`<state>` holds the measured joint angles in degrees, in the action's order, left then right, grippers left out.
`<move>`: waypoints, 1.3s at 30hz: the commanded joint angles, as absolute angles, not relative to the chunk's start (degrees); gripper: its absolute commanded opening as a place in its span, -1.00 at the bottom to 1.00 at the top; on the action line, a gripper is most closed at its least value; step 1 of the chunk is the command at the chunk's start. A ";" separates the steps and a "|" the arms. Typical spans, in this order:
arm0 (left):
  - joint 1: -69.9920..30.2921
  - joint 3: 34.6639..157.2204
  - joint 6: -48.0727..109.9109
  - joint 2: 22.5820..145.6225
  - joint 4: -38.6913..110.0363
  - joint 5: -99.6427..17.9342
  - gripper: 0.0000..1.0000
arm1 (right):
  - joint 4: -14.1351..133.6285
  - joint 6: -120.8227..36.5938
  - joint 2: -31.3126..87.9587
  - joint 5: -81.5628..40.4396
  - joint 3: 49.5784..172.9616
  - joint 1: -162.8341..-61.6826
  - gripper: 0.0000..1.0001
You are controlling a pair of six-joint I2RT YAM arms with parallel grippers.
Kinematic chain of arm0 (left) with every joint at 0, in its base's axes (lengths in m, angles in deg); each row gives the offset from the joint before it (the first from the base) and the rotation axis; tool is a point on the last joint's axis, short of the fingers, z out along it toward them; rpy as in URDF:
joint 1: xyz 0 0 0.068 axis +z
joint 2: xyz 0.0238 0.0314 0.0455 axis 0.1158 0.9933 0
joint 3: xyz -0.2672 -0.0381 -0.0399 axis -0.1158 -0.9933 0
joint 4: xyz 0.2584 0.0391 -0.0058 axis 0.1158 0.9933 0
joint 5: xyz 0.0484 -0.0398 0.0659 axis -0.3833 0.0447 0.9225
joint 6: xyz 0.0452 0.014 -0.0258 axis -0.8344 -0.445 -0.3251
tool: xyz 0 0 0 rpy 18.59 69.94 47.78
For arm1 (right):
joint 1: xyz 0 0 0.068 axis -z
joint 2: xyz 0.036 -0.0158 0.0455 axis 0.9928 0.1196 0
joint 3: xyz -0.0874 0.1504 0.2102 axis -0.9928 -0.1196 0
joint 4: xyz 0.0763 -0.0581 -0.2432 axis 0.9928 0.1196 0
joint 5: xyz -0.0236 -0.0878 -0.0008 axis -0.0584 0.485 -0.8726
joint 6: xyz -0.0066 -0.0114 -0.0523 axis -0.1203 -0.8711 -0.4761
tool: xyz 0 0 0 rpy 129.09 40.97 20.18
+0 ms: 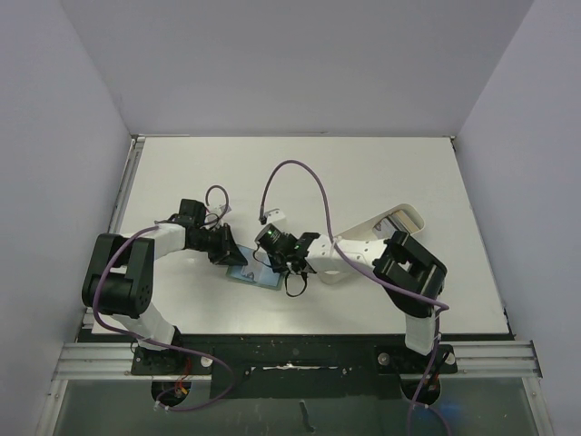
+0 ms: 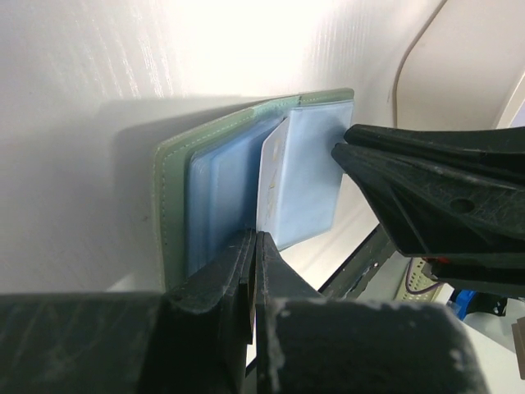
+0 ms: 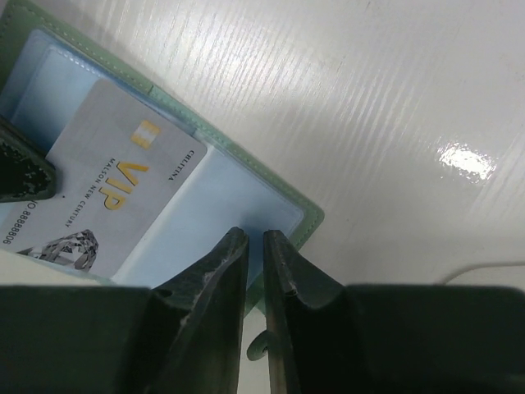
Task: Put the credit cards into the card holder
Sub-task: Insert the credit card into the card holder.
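The card holder lies open near the table's front, grey-green outside and pale blue inside. A silvery VIP credit card sits partly in one of its clear sleeves; it also shows in the left wrist view. My left gripper is at the holder's left side, jaws shut on the card's outer end. My right gripper is at the holder's right side, jaws almost closed and empty, tips down on the blue sleeve. The other cards are out of view.
A long white oval tray lies at the right behind the right arm. Purple cables loop over the middle of the table. White walls stand on three sides. The black rail runs along the near edge.
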<state>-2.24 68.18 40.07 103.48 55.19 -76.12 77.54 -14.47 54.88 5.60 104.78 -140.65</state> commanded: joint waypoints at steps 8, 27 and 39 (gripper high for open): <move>-1.81 69.21 40.85 103.80 54.57 -74.82 -1.00 | 80.98 -8.85 53.50 9.55 104.76 -141.67 -0.65; -2.86 66.53 45.09 102.52 51.05 -71.96 -1.00 | 77.17 -9.52 55.49 9.93 101.31 -141.51 -0.74; -2.49 66.82 44.89 102.35 52.40 -68.28 -1.00 | 75.67 -9.69 55.55 10.27 99.35 -141.56 -0.75</move>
<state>-2.67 65.62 46.13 103.46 52.08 -72.86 75.34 -9.73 54.44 8.97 101.06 -141.39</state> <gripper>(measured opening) 0.010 0.128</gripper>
